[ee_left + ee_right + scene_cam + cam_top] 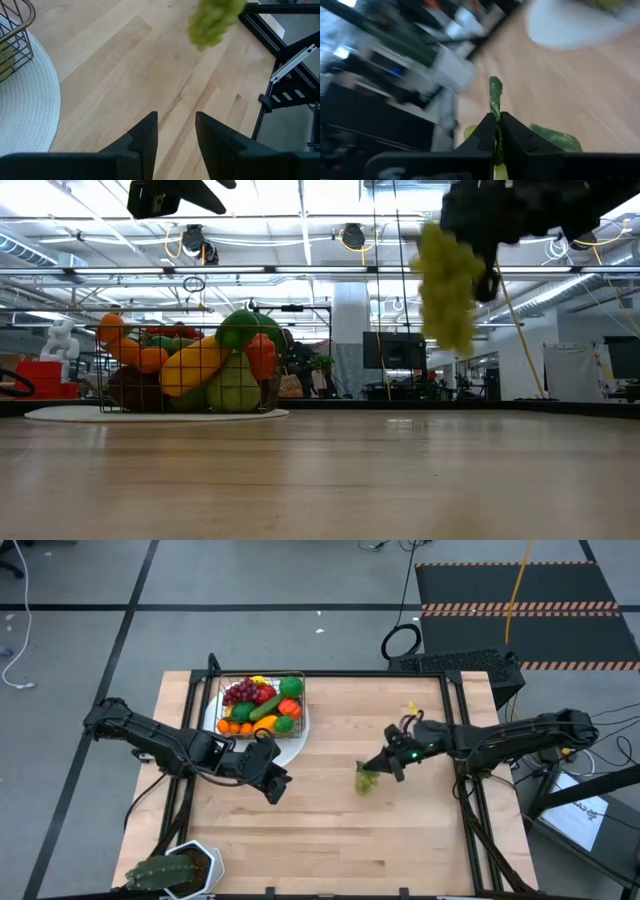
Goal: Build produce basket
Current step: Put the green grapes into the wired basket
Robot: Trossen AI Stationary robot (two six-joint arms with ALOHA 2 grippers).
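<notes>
Basket: the small rectangular basket of thin dark wire grid (262, 703) stands on a round white plate (292, 746) at about eleven o'clock from the table's middle, near the far edge. Its open top is what the next piece has to enter.
Produce already in: the heap of toy fruit and vegetables (260, 705) (purple grapes, oranges, a red apple, green pieces, a yellow one) fills the basket nearly to its rim, so room for more looks tight.
Piece in hand: a pale green bunch of toy grapes (446, 284) hangs clear above the bare wood, at roughly four o'clock from the basket and well apart from it.
Right gripper: the right gripper (497, 131) has its jaws pinched tight on the bunch's thin green stem, which lets the grapes dangle freely below the fingers, probably so they can be lowered in from above.
Left gripper: the left gripper (176, 131) hovers just beside the plate at five o'clock from the basket, jaws partly apart and holding nothing; it appears to wait.
Corner: a spiky green potted plant (170, 870) sits at the near left corner, apart from the work.
</notes>
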